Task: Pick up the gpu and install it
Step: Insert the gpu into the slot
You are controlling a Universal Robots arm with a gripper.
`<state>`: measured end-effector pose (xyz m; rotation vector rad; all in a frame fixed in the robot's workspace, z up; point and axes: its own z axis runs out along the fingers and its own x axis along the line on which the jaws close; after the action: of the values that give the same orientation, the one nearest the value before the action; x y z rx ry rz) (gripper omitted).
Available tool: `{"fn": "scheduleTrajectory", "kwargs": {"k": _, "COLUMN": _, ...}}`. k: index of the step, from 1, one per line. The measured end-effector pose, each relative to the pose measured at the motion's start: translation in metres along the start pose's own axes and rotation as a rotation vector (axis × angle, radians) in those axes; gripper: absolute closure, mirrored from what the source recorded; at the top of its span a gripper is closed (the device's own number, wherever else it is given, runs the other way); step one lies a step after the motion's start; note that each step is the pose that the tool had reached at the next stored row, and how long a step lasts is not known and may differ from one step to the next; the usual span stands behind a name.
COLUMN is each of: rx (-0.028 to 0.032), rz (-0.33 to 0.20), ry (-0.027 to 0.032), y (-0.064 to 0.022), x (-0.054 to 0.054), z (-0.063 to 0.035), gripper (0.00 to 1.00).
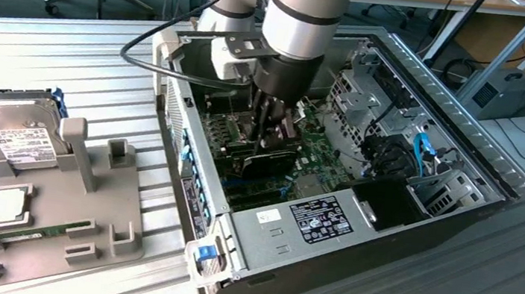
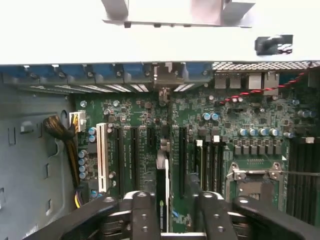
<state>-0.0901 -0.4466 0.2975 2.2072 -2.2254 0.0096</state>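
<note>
1. The slim long gpu card (image 2: 164,185), a green board with a black face and a silver metal end, stands on edge directly between the robot's black fingers (image 2: 145,215). It is inside the open black-and-silver computer case (image 1: 462,153), which lies on its side on the ribbed metal table (image 1: 102,60).
2. Its long axis runs away from the gripper (image 2: 177,197) towards the case wall with the row of blue slot-cover tabs (image 2: 107,70). That line is parallel to the expansion slots of the green motherboard (image 2: 235,115).
3. In the exterior view the gripper (image 1: 274,137) reaches straight down into the case, and the gpu's black face (image 1: 266,164) shows just below it, down at the motherboard. I judge the card to be at or in its slot, though the seating is hidden.
4. The fingers are slightly parted and straddle the card. One finger lies close beside its edge, while bare board shows between the card and the other, so they do not look clamped on it.
5. Count:
   - one arm and one gpu
   - one white expansion slot (image 2: 102,157) beside several black ones
6. On the grey moulded fixture tray (image 1: 121,239), at the exterior view's left and well apart from the case:
   - one boxy silver hard drive with a white label (image 1: 14,135)
   - one narrow green memory stick (image 1: 32,231)
   - one square silver processor (image 1: 5,206)
</note>
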Motion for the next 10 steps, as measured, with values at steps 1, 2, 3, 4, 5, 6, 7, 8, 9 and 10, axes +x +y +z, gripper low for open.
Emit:
{"fn": "scheduleTrajectory", "kwargs": {"k": 1, "rx": -0.0031, "rz": 0.0, "ry": -0.0002, "y": -0.0021, "x": 0.0, "z": 0.0001, "gripper": 0.69}}
{"fn": "scheduleTrajectory", "kwargs": {"k": 2, "rx": -0.0095, "rz": 0.0, "ry": 0.0001, "y": -0.0062, "x": -0.001, "z": 0.0, "gripper": 0.75}}
{"fn": "scheduleTrajectory", "kwargs": {"k": 3, "rx": -0.016, "rz": 0.0, "ry": 0.0002, "y": -0.0104, "x": -0.001, "z": -0.0001, "gripper": 0.81}}
{"fn": "scheduleTrajectory", "kwargs": {"k": 4, "rx": -0.0203, "rz": 0.0, "ry": 0.0003, "y": -0.0134, "x": -0.002, "z": -0.0001, "gripper": 0.87}}
{"fn": "scheduleTrajectory", "kwargs": {"k": 5, "rx": -0.024, "rz": 0.0, "ry": 0.0002, "y": -0.0158, "x": -0.002, "z": -0.0001, "gripper": 0.87}}
{"fn": "scheduleTrajectory", "kwargs": {"k": 6, "rx": -0.0265, "rz": 0.0, "ry": 0.0002, "y": -0.0177, "x": -0.002, "z": 0.0, "gripper": 0.89}}
{"fn": "scheduleTrajectory", "kwargs": {"k": 7, "rx": -0.0292, "rz": 0.0, "ry": 0.0003, "y": -0.0197, "x": -0.003, "z": -0.0001, "gripper": 0.89}}
{"fn": "scheduleTrajectory", "kwargs": {"k": 8, "rx": -0.0314, "rz": -0.001, "ry": 0.0003, "y": -0.0207, "x": -0.003, "z": -0.0001, "gripper": 0.89}}
{"fn": "scheduleTrajectory", "kwargs": {"k": 9, "rx": -0.0318, "rz": -0.001, "ry": 0.0004, "y": -0.0207, "x": -0.003, "z": -0.0001, "gripper": 0.89}}
{"fn": "scheduleTrajectory", "kwargs": {"k": 10, "rx": -0.0319, "rz": -0.001, "ry": 0.0004, "y": -0.0207, "x": -0.003, "z": -0.0001, "gripper": 0.89}}
